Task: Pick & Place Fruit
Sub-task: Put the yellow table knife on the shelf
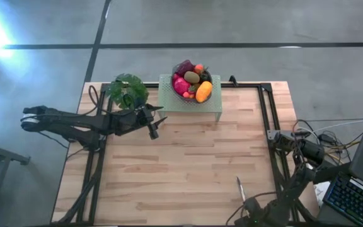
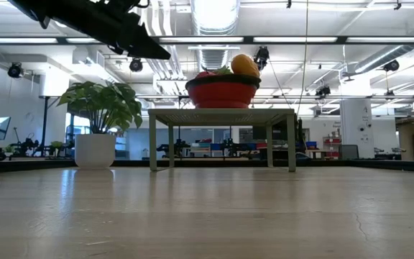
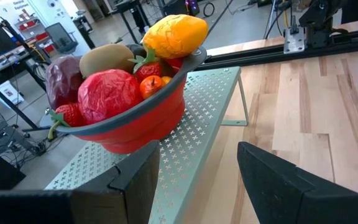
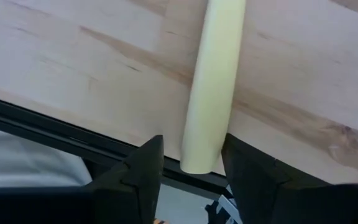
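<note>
The fruit is heaped in a red bowl point(image 1: 193, 96) point(image 3: 143, 124) point(image 2: 221, 93): an orange oval point(image 3: 174, 34) point(image 1: 203, 91), a brown oval point(image 3: 107, 57), a maroon piece point(image 3: 64, 78), a crinkled red ball point(image 3: 107, 96) and small red berries point(image 3: 151, 68). The bowl stands on a pale green perforated stand point(image 1: 169, 101) point(image 3: 194, 130). My left gripper point(image 1: 154, 129) point(image 3: 197, 186) is open, raised above the table just left of and nearer than the stand, facing the bowl. My right gripper point(image 1: 246, 203) point(image 4: 194, 171) is open at the near right, fingers on either side of a slim pale utensil's point(image 4: 213, 93) point(image 1: 239, 187) end. My right gripper stands astride the near end point(image 4: 204, 158) of the pale utensil, which lies flat on the table. A gap shows beside one finger point(image 4: 138, 177). Whether the other finger point(image 4: 253, 177) touches the utensil, I cannot tell.
A leafy potted plant point(image 1: 128, 90) point(image 2: 99, 108) stands on the table left of the stand, close behind my left arm. Black rails point(image 1: 266, 113) run along the table's far and right sides. Bare wood point(image 1: 188, 164) stretches between the two arms.
</note>
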### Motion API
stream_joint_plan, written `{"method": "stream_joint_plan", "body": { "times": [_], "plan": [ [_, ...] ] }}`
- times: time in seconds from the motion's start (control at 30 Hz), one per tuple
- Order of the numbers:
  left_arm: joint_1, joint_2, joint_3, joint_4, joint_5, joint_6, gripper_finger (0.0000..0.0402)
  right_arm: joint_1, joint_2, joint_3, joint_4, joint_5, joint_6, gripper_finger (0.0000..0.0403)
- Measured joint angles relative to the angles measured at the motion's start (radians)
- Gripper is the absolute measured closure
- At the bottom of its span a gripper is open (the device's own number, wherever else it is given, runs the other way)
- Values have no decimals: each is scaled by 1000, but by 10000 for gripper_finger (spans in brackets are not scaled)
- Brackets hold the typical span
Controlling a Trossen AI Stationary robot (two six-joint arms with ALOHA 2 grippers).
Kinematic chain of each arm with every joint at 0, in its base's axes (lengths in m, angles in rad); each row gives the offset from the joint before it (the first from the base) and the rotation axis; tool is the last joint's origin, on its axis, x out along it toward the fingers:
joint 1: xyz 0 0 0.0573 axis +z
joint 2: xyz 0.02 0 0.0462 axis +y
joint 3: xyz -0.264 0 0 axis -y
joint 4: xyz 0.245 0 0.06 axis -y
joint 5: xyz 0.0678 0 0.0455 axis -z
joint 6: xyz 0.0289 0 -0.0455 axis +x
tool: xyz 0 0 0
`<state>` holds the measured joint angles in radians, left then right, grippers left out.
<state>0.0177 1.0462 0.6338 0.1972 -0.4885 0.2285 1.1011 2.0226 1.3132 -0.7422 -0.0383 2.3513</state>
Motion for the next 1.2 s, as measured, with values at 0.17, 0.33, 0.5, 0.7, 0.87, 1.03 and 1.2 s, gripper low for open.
{"method": "stream_joint_plan", "body": {
  "times": [0.17,0.33,0.5,0.7,0.87,1.03,1.2],
  "plan": [
    [0,0,0,-6,0,0,179,-12,-16,-3,-7,-22,7,274],
    [0,0,0,-5,0,0,179,-22,-41,-5,-46,-17,-3,325],
    [0,0,0,-6,0,0,179,-55,-59,-10,-142,-8,-36,336],
    [0,0,0,-14,0,0,179,-109,-110,-10,-255,-14,-102,335],
    [0,0,0,-15,0,0,179,-143,-189,-10,-395,-11,-141,335],
    [0,0,0,-15,0,0,179,-178,-289,-10,-531,38,-180,333],
    [0,0,0,-16,0,0,179,-240,-396,-9,-630,128,-254,333]
  ]
}}
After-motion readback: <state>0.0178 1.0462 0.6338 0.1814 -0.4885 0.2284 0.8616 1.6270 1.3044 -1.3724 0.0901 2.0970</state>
